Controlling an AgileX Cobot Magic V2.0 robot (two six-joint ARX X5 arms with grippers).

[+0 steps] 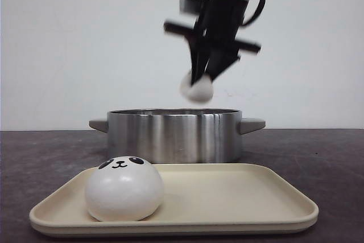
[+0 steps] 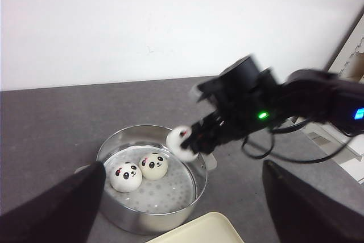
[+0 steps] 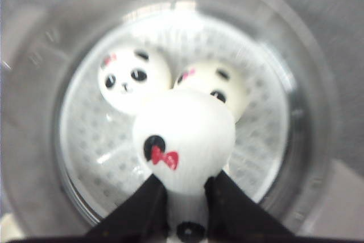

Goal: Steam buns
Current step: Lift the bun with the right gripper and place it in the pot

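The steel pot [image 1: 173,135] stood on the dark table [image 1: 45,157] with its perforated steaming plate [image 2: 156,194] carrying two panda buns [image 2: 140,171] that touched each other, lying toward the side of the pot away from the right arm — the rest of the plate was bare. Directly above the pot, clear of its rim, the right tool [image 1: 200,81] was clamped on a third bun [image 1: 197,89], its dark fingers [image 3: 142,206] pinching the bun's upper part; a black spot and a red bow showed on its white skin in the right wrist view. In front of the pot lay the cream tray [image 1: 239,209], its back edge close to the pot's wall, holding one last bun [image 1: 124,189] near its left end, with the tray's right portion open. The left tool [image 2: 182,214] hung back from the pot, over the tray's corner, its two fingers spread wide apart and gripping nothing.
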